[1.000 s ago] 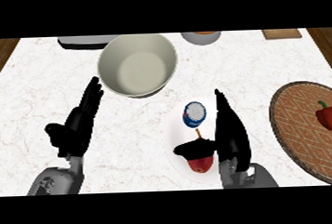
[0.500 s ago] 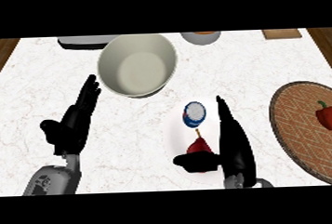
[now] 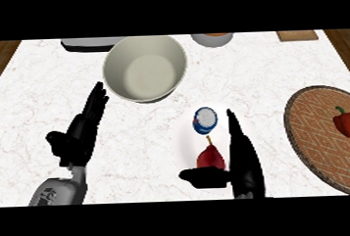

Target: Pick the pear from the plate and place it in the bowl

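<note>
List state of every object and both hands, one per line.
pear: lying on its side on the white plate, right hand beside it, not lifted
small blue-and-white cup: on the same plate, behind the pear
bowl: empty, standing flat on the table
red pepper: lying on the woven mat
right hand: open, thumb over the near end of the pear
left hand: open, holding nothing
</note>
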{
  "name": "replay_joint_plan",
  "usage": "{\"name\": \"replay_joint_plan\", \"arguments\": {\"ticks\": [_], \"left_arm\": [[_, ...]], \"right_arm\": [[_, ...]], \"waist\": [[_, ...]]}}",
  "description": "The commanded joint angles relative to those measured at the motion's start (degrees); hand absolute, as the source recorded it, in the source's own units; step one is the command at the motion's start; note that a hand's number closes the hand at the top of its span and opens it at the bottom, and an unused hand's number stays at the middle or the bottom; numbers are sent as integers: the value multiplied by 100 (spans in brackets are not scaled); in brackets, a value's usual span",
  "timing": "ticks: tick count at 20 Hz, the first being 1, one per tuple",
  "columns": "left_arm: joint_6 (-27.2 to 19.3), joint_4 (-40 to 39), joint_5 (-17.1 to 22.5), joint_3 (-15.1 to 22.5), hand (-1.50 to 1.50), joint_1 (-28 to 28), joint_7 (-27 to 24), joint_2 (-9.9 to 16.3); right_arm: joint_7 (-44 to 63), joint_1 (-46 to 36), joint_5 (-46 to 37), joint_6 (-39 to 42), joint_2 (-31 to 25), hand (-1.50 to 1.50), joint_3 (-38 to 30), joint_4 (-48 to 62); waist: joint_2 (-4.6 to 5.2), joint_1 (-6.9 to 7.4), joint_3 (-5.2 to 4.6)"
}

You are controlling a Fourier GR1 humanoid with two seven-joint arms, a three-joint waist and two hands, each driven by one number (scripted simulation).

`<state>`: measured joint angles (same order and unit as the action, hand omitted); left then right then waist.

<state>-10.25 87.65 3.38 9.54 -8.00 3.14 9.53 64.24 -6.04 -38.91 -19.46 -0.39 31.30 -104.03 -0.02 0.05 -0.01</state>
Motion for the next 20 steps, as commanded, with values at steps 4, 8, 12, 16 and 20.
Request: {"name": "replay_joint_plan", "arguments": {"ticks": [4, 8, 12, 16, 20], "left_arm": [[-74, -218, -178, -60, 0, -243, 26, -116], [-20, -41, -101, -180, 0, -273, 261, -101], [174, 557, -62, -195, 0, -21, 561, 71], [219, -130, -113, -217, 0, 170, -235, -150], [205, -76, -175, -203, 0, 8, 68, -241]], "right_arm": [[677, 90, 67, -1012, 37, -150, 421, 251], [191, 309, 197, -1289, 37, -150, 329, 586], [-296, 201, 462, -1206, 37, -150, -76, 1114], [134, 317, -101, -800, 38, -150, 29, 1250], [297, -48, -13, -950, 36, -150, 182, 1787]], "waist": [[0, -10, 1], [-1, -3, 2], [-4, 23, 3], [1, -6, -3], [6, 19, 0]]}}
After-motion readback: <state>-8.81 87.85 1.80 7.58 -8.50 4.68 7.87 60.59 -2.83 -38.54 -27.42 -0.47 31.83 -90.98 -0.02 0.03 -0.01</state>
